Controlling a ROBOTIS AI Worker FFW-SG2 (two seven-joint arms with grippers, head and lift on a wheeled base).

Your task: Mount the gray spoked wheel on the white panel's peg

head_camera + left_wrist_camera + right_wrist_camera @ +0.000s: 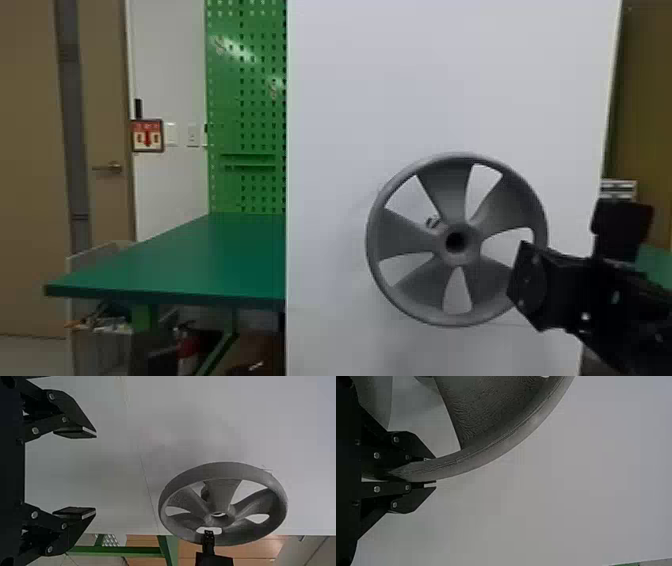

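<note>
In the head view, my right gripper (521, 282) is at the right side of the gray spoked wheel (407, 285), whose face is toward the camera. The right wrist view has this gripper (433, 473) shut on the wheel's rim (494, 451). Through the wheel's upper-left opening the peg (433, 222) shows on the white panel (350, 125), up and left of the dark hub hole. In the left wrist view my left gripper (96, 473) stands open with nothing between its fingers, apart from the wheel (222, 471). Whether the wheel touches the peg I cannot tell.
A green table (175, 260) stands left of the panel, with a green pegboard (250, 115) behind it. Below the table are a bin (102, 350) of odds and ends and a red extinguisher (188, 347). Another green surface (657, 265) lies past the panel's right edge.
</note>
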